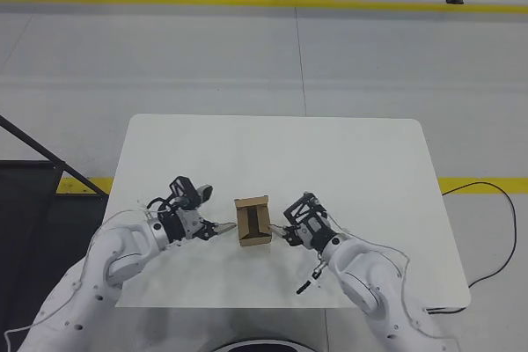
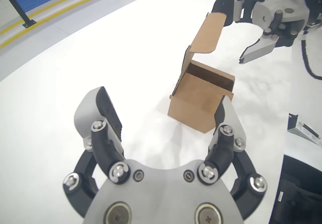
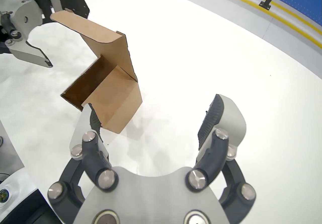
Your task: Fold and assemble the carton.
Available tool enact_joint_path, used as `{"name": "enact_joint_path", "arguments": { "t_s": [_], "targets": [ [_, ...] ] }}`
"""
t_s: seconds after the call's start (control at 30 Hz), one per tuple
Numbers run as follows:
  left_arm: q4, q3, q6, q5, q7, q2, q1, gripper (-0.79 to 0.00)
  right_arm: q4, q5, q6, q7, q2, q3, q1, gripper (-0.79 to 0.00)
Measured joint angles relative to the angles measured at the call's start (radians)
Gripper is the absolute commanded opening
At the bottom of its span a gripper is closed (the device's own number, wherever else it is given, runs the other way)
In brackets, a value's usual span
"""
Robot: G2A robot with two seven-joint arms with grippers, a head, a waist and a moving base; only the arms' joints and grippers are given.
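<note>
**A:** Where did we have the box?

**B:** One brown cardboard carton (image 1: 253, 221), upright on the white round-cornered table (image 1: 273, 141). It was nearer the robot-side edge and well apart from the far and side edges. Top was open. One lid flap (image 2: 208, 33) stood up with its tuck end bent over.

**A:** Pincers?

**B:** Two: left gripper (image 1: 218, 211) and right gripper (image 1: 284, 222) flanked it, both spread wide, gripping nothing. We saw one fingertip of each right at a carton wall, but couldn't tell contact.

**A:** Surfaces?

**B:** Matte board, raw cut edges. Silver metal fingers (image 3: 234, 114), black ribbed pads (image 3: 210, 119).
</note>
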Motion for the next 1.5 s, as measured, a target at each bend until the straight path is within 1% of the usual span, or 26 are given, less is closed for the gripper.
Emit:
{"name": "enact_joint_path", "arguments": {
  "t_s": [0.1, 0.2, 0.5, 0.8, 0.93, 1.17, 1.5],
  "targets": [
    [-0.005, 0.011, 0.025, 0.005, -0.005, -0.004, 0.000, 0.000, 0.011, 0.010, 0.004, 0.008, -0.003, -0.007, 0.014, 0.000],
    [0.004, 0.021, 0.060, -0.029, -0.003, -0.010, -0.005, 0.000, 0.011, 0.009, 0.004, 0.007, -0.003, -0.007, 0.014, 0.000],
    [-0.006, 0.035, 0.071, -0.008, -0.016, -0.014, -0.007, 0.000, 0.018, -0.002, -0.009, -0.002, -0.005, -0.023, 0.019, 0.000],
    [0.004, 0.075, 0.112, 0.051, -0.056, -0.025, -0.042, 0.000, 0.034, -0.028, 0.045, 0.080, -0.020, -0.070, 0.084, 0.000],
    [0.014, 0.090, 0.114, 0.058, -0.059, -0.030, -0.055, 0.000, 0.054, -0.034, 0.054, 0.121, -0.028, -0.096, 0.118, 0.000],
    [0.020, 0.106, 0.114, 0.065, -0.072, -0.037, -0.072, 0.000, 0.080, -0.055, 0.075, 0.150, -0.037, -0.118, 0.141, 0.000],
    [0.017, 0.125, 0.119, 0.069, -0.141, -0.045, -0.091, 0.000, 0.117, -0.058, 0.068, 0.184, -0.048, -0.141, 0.169, 0.000]
  ]
}}
